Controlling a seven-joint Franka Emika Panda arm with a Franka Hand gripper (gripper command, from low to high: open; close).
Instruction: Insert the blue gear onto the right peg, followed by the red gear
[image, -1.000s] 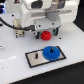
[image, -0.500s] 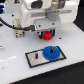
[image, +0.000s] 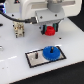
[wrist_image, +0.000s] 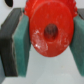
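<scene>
Exterior view. White table (image: 12, 62). One grey plate (image: 42, 56) with a black frame, lying toward the near side of the table. On it, the blue gear (image: 51, 52), seated flat at the plate's end toward the exterior view's right — judged to be already on the right peg, whose tip shows through its centre hole. The twin peg (image: 37, 55) stands bare toward the exterior view's left. The red gear (image: 49, 32) hangs in the air beyond the plate, farther back than the blue gear and apart from it, held in the end effector (image: 49, 31) under the white arm. A small rack-like object (image: 19, 29) sits far back toward the exterior view's left; its detail is too blurred to tell.

Wrist view. The red gear (wrist_image: 50, 29) fills the frame, centre hole facing the camera. Teal pads (wrist_image: 21, 44) press its smooth hub on both sides, so the end effector (wrist_image: 49, 39) is closed narrowly on the red gear.

Stage, as judged: blue gear done, red gear in transit.

Hazards, as judged: hole and peg must line up — a slight offset would land the red gear on the blue gear's face or jam its teeth. A grip on the smooth hub alone may let it tilt.
</scene>
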